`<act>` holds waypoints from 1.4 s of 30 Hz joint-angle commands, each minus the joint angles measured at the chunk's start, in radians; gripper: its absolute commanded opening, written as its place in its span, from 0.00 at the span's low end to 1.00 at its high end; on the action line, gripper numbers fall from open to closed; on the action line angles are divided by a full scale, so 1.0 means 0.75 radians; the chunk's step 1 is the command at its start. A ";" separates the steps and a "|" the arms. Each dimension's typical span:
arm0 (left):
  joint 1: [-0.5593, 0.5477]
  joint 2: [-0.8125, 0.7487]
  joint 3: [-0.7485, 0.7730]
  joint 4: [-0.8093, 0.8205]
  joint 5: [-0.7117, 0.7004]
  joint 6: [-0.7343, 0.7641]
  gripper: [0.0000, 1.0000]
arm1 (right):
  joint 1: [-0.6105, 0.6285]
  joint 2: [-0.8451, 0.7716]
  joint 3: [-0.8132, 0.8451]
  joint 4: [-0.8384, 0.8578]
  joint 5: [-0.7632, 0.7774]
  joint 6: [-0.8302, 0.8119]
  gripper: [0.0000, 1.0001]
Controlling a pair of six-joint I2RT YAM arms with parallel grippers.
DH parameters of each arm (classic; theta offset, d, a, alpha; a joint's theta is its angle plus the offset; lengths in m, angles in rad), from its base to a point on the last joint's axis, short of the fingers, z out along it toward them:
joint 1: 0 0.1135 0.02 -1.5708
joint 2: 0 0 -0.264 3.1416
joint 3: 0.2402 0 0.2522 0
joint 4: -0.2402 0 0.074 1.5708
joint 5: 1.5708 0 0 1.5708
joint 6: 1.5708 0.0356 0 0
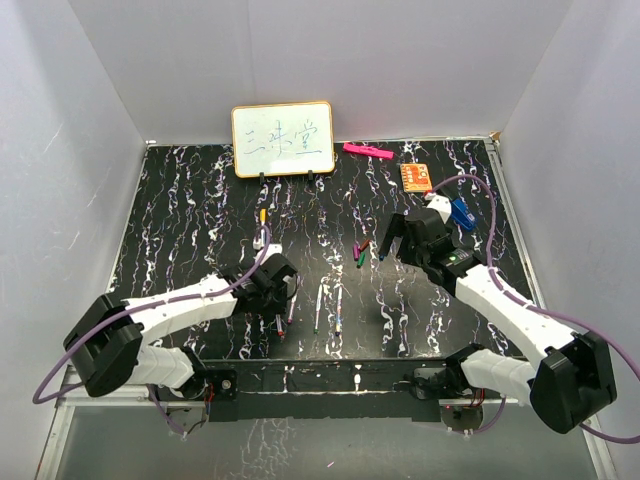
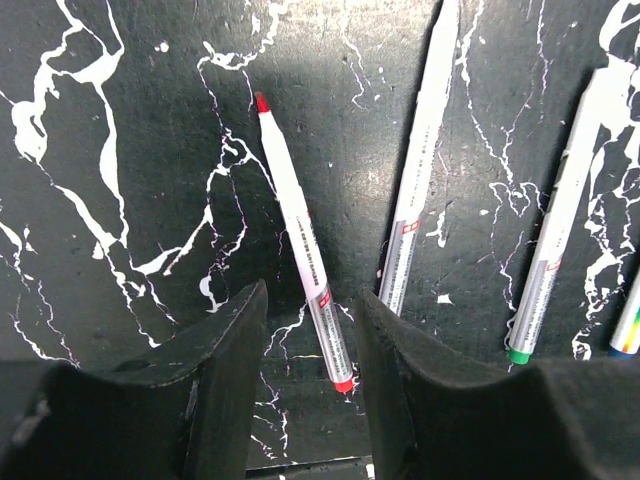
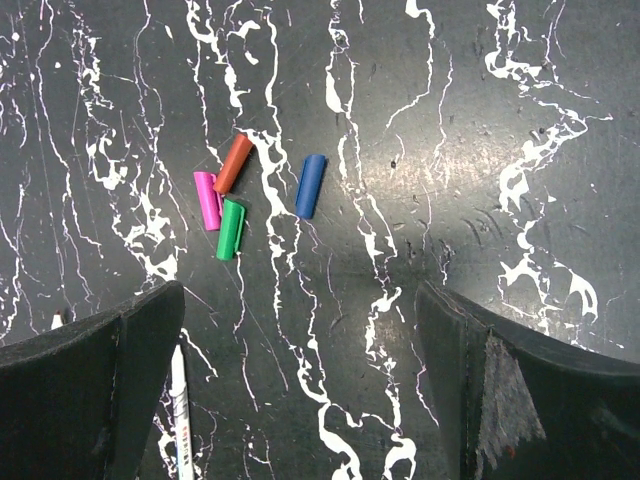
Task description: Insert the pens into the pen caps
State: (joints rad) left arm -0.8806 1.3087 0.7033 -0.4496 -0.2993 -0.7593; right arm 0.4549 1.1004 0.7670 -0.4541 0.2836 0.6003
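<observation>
Black marbled table [image 3: 500, 120]: four caps [image 3: 310, 186], perhaps five pens [image 2: 300, 235].

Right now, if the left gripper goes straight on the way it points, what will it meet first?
The left gripper points down at the table. It would probably meet the red pen first, which lies between its open jaws. Depth is unclear.

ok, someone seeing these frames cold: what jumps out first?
The whiteboard with blue writing stands at the far edge, centre. Mid-table, four bright caps lie loose by the open right claw. The left claw straddles a red-tipped pen, jaws not closed on it.
</observation>
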 commanded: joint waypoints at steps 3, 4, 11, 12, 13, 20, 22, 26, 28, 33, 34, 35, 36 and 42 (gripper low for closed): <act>-0.035 0.057 0.040 -0.021 -0.074 -0.080 0.39 | -0.008 -0.048 -0.020 0.052 0.015 -0.037 0.98; -0.035 0.066 0.040 -0.024 -0.077 -0.085 0.39 | -0.009 -0.048 -0.022 0.056 0.014 -0.038 0.98; -0.036 0.126 0.045 -0.030 -0.061 -0.082 0.40 | -0.007 -0.042 -0.024 0.078 -0.002 -0.046 0.98; -0.035 0.134 0.047 -0.036 -0.060 -0.084 0.40 | -0.007 -0.038 -0.023 0.083 -0.003 -0.045 0.98; -0.036 0.145 0.048 -0.048 -0.061 -0.085 0.40 | -0.007 -0.034 -0.021 0.084 -0.008 -0.044 0.98; -0.035 0.183 0.015 -0.130 -0.065 -0.110 0.42 | -0.009 -0.017 -0.004 0.089 -0.014 -0.042 0.98; -0.035 0.183 -0.003 -0.131 -0.071 -0.114 0.43 | -0.007 -0.017 -0.004 0.095 -0.012 -0.042 0.98; -0.035 0.189 -0.023 -0.134 -0.046 -0.109 0.43 | -0.008 -0.016 0.003 0.094 -0.010 -0.042 0.98; -0.035 0.187 -0.040 -0.118 -0.002 -0.102 0.43 | -0.008 -0.016 0.016 0.083 -0.008 -0.043 0.98; -0.034 0.182 -0.086 -0.102 0.072 -0.110 0.43 | -0.008 -0.019 0.046 0.057 -0.015 -0.044 0.98; -0.034 0.185 -0.090 -0.104 0.082 -0.110 0.43 | -0.007 -0.022 0.050 0.054 -0.020 -0.044 0.98; -0.034 0.190 -0.093 -0.100 0.091 -0.110 0.42 | -0.008 -0.023 0.053 0.052 -0.025 -0.041 0.98; -0.033 0.190 -0.096 -0.093 0.102 -0.110 0.41 | -0.008 -0.024 0.056 0.051 -0.028 -0.039 0.98; -0.033 0.199 -0.109 -0.063 0.132 -0.100 0.33 | -0.008 -0.019 0.076 0.036 -0.030 -0.033 0.98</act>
State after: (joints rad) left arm -0.8997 1.4036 0.6872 -0.4366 -0.3138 -0.8299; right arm 0.4549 1.0927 0.7624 -0.4473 0.2592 0.5777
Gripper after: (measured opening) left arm 0.369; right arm 0.980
